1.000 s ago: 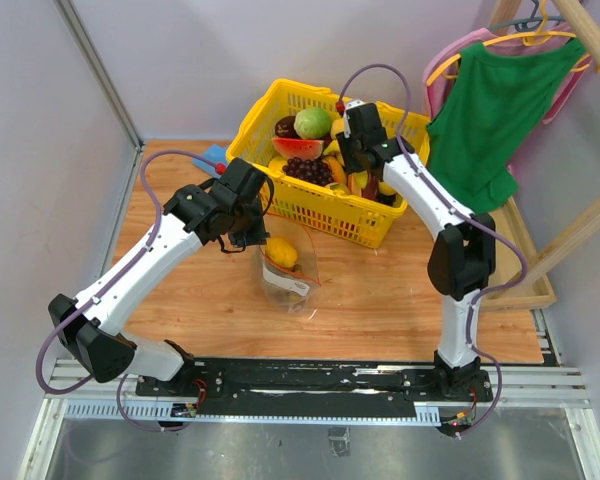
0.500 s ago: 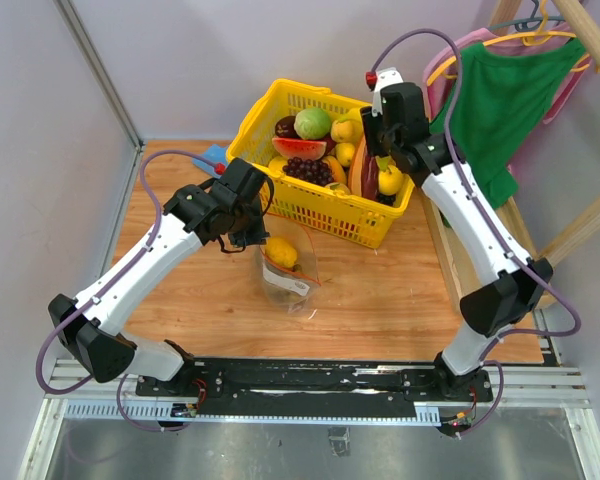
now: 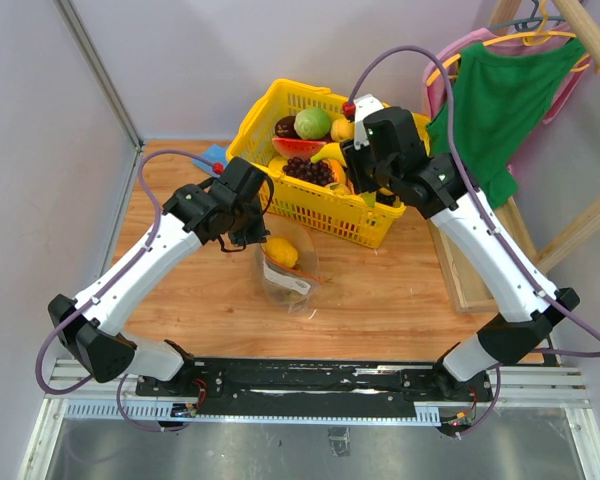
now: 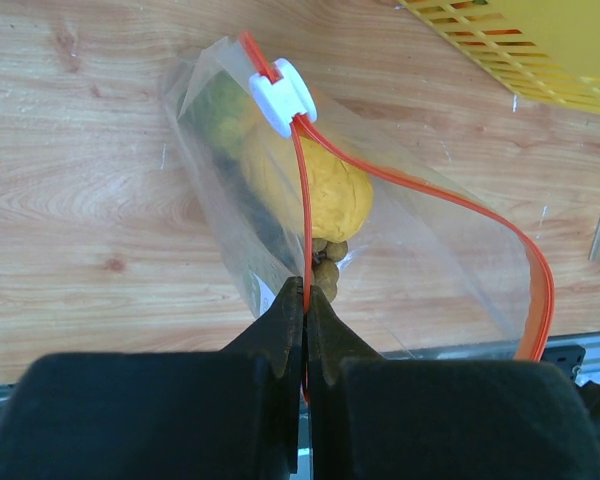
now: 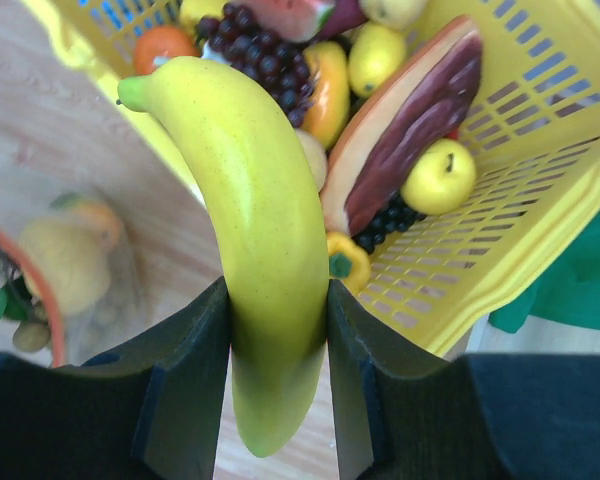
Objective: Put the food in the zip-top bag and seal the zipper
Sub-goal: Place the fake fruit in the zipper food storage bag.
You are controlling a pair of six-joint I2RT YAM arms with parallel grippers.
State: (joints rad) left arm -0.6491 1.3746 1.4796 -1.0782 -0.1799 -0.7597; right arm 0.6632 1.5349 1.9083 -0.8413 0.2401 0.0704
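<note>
The clear zip-top bag (image 3: 287, 268) stands open on the wooden table in front of the basket. It holds a yellow fruit (image 4: 315, 195), a green fruit (image 4: 218, 108) and small tan-brown balls (image 4: 327, 272). My left gripper (image 4: 307, 292) is shut on the orange-red zipper (image 4: 302, 190) at the bag's mouth, below the white slider (image 4: 283, 97). In the top view the left gripper (image 3: 252, 235) is at the bag's left rim. My right gripper (image 5: 278, 380) is shut on a yellow banana (image 5: 255, 210). It holds the banana (image 3: 327, 153) above the basket's front wall, right of the bag (image 5: 65, 265).
The yellow basket (image 3: 370, 228) stands at the back with dark purple grapes (image 5: 248, 55), a watermelon slice (image 3: 297, 148), a green fruit (image 3: 313, 122), a yellow apple (image 5: 438, 176) and other toy food. Green and pink clothes (image 3: 495, 110) hang at the right. A blue cloth (image 3: 212, 155) lies behind the left arm.
My right arm lifted the banana out of the basket, rose, then swung left and nearer, toward the bag. The left gripper and bag have not moved.
</note>
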